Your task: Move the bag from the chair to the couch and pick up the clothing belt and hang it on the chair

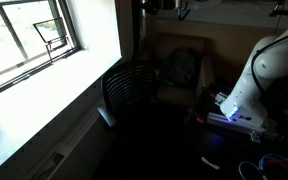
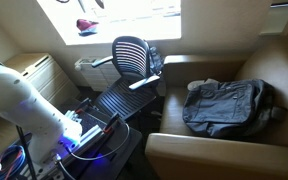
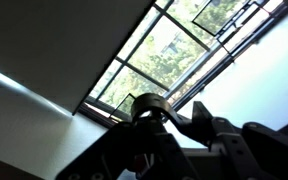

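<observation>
Dark bag [image 2: 229, 105] on tan couch [image 2: 276, 62], claw [image 2: 102, 128] raised high, opening unreadable

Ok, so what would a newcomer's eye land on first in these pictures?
In an exterior view, the dark bag sprawled on the seat of the brown couch stands out first. Beside the couch is the black slatted chair, under a glaring bright window. The white robot arm reaches up by the chair, with a blue glow at its base.

The bag [image 2: 232, 108] lies slumped on the couch [image 2: 199, 150] seat (dark on tan), with the chair [image 2: 131, 55] nearby.
</observation>
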